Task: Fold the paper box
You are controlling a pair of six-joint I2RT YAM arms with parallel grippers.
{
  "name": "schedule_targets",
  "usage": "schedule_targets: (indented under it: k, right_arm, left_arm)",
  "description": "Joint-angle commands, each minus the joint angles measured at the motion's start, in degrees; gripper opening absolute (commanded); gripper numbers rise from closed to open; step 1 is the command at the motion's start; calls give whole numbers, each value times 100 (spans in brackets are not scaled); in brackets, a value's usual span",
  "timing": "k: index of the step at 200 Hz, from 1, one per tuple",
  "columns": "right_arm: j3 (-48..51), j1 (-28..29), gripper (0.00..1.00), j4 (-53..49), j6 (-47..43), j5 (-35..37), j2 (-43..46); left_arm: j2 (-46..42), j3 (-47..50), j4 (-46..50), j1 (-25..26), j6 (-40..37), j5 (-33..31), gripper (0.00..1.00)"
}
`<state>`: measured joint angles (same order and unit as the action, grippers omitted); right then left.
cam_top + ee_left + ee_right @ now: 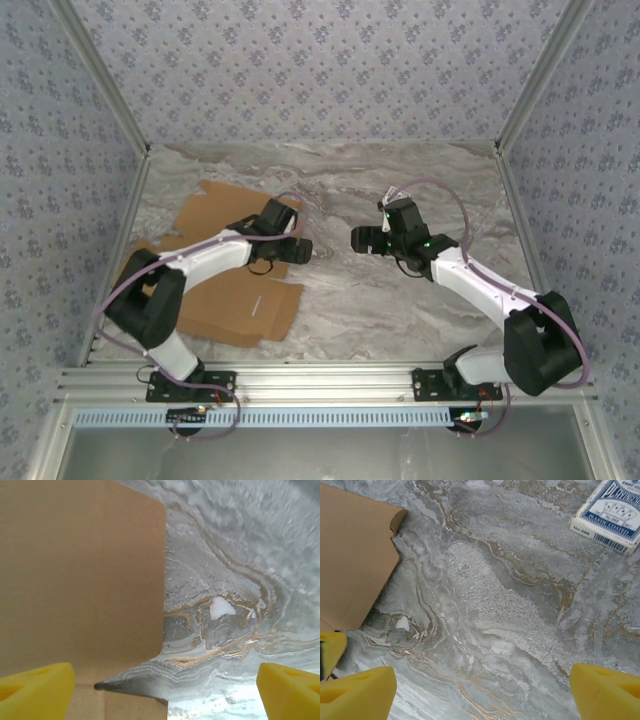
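Note:
The paper box [235,308] is a flat brown cardboard sheet with flaps, lying on the left of the marble table under my left arm. My left gripper [296,249] hovers over the sheet's right edge, open. In the left wrist view its yellow fingers [35,690] stand wide apart, one above a cardboard flap [80,570] and the other above bare marble. My right gripper [362,240] faces it from the right over the table, open with nothing between its fingers [605,690]. The right wrist view has a rounded flap corner [350,555] at its upper left.
A blue-and-white playing-card pack [610,512] lies on the marble beyond the right gripper. Patterned walls and metal posts close in the table [400,300] on three sides. An aluminium rail [330,378] with both arm bases runs along the near edge.

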<state>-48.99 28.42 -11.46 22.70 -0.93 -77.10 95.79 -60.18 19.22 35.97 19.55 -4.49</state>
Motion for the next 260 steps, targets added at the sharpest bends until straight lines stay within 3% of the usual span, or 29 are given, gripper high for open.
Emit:
schedule_targets:
  k: [1,69,185,231,260]
  right_arm:
    - [-264,-20,90,-144,33,-358,-207]
    - [62,-19,90,6,179,-267,-149]
    - [210,-54,90,-105,168,-271,-64]
    - [423,34,88,-55,208,-969,135]
    - [688,441,84,351,494,-1453,207]
  left_arm:
    - [339,-406,811,-30,-456,-585,89]
    - [1471,-1513,1332,64,-864,-821,73]
    - [1947,-2058,1285,205,-363,-905,21]
    - [2090,-2641,1226,201,-13,-776,12]
    - [2113,-3048,1157,207,217,-690,10]
